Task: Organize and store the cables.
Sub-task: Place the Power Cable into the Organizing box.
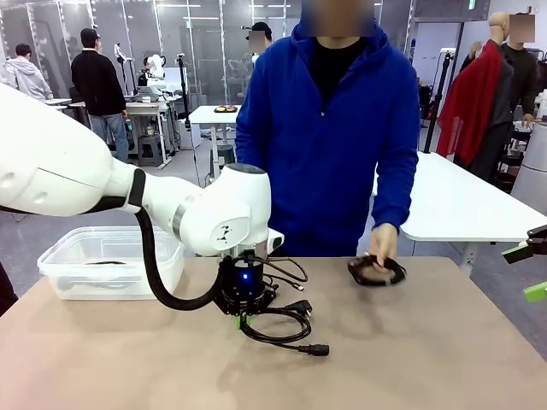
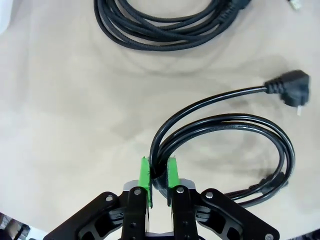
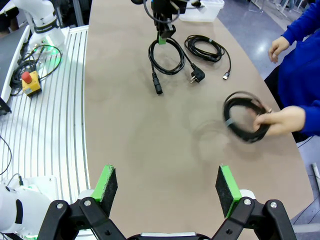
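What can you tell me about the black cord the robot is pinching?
The black power cord is thin and rubbery-looking, wound in a loose coil. It lies on the tan table, an angled plug at one end, a straight connector at the other. The left gripper has its jaws shut on the bunched strands.

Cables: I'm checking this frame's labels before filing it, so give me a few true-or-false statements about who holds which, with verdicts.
1. The left fingers are shut on the power cord. True.
2. The right fingers grip a coil. False: they are open above the bare table, holding nothing.
3. The person's hand holds a coiled cable. True.
4. Only the power cord lies near the left fingers. False: a thin coil lies beside it.
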Robot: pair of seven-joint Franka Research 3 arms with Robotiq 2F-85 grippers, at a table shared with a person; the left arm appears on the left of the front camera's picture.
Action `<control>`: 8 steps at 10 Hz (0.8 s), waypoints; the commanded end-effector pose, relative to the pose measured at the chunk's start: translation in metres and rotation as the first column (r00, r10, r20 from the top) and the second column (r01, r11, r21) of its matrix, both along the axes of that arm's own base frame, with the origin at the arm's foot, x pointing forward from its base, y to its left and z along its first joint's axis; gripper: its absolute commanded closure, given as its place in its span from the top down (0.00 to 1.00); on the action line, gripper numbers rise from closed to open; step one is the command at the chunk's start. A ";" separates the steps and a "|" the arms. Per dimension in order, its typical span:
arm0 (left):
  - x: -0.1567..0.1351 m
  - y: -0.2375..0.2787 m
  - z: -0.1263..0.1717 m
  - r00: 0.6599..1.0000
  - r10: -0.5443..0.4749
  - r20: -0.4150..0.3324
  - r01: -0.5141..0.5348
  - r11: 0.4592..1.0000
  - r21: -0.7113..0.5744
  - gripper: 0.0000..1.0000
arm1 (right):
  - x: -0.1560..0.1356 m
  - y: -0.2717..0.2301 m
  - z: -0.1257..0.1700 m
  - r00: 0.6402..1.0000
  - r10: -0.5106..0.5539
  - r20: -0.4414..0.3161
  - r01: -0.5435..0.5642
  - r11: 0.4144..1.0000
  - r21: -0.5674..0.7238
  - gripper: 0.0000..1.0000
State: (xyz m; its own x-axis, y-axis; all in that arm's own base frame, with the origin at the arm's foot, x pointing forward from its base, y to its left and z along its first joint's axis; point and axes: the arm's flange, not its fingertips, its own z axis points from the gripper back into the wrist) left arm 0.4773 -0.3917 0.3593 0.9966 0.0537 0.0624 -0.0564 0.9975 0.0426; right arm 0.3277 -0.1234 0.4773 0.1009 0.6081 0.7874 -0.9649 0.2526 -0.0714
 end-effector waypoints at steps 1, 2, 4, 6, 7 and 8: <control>-0.019 0.020 0.015 0.995 -0.077 0.061 0.080 0.996 -0.039 0.03 | 0.000 0.000 -0.001 1.000 0.001 0.003 -0.001 1.000 0.006 1.00; -0.022 0.022 0.022 0.995 -0.072 0.072 0.074 0.997 -0.019 0.03 | 0.000 0.000 -0.001 1.000 0.001 0.003 -0.001 1.000 0.006 1.00; -0.024 0.021 0.028 0.994 -0.073 0.082 0.074 0.997 -0.015 0.03 | 0.000 0.000 -0.001 1.000 0.001 0.003 -0.001 1.000 0.006 1.00; -0.020 0.019 0.029 0.994 -0.065 0.093 0.067 0.998 -0.022 0.03 | 0.000 0.000 -0.001 1.000 0.001 0.003 -0.001 1.000 0.006 1.00; -0.020 0.015 0.032 0.997 -0.059 0.051 0.060 0.998 -0.016 0.03 | 0.000 0.000 -0.001 1.000 0.001 0.003 -0.001 1.000 0.006 1.00; -0.020 0.015 0.032 0.997 -0.059 0.051 0.060 0.998 -0.016 0.03 | 0.000 0.000 -0.001 1.000 0.001 0.003 -0.001 1.000 0.006 1.00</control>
State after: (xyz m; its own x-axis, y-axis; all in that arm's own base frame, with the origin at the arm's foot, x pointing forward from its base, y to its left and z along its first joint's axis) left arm 0.4576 -0.3763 0.3914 0.9937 -0.0034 0.1121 0.0010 0.9998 0.0220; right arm 0.3277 -0.1234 0.4773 0.1010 0.6081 0.7874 -0.9649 0.2527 -0.0714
